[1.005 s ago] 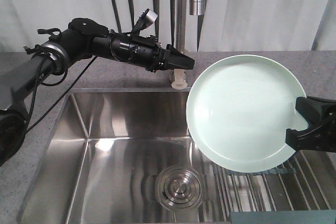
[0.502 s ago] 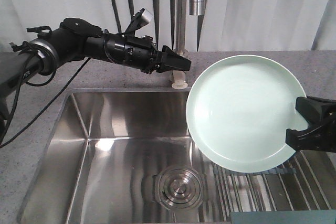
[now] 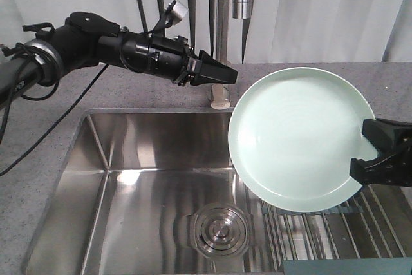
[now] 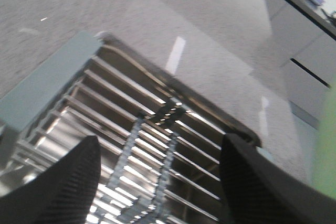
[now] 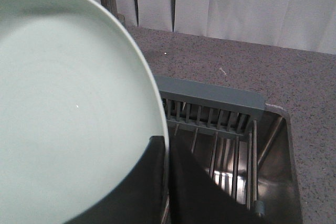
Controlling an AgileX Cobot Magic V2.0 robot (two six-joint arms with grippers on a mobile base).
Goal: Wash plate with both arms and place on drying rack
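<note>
The plate (image 3: 299, 138) was a plain, glossy round of pale mint green with a low raised rim, and no mark on it that I could see. It was off any surface, held in the air over the right end of the sink (image 3: 148, 159), above the rack (image 3: 335, 230) that lay across that end. It stood nearly on edge, its hollow face turned out toward the front and a little upward; being round, it had no long axis to speak of.

The right hand (image 3: 370, 156) came in from the right edge and pinched the plate's lower right rim, one finger on the face and one behind, closed tight on it. From the right wrist view the rim ran straight down between the two black fingers (image 5: 149, 187).

The left hand (image 3: 222, 76) hung over the back edge of the table (image 3: 399, 85), just left of the plate and apart from it, pointing right. Its fingers (image 4: 58, 187) stood wide apart with nothing between them, and beyond them were the rack's steel rods and grey end section.
</note>
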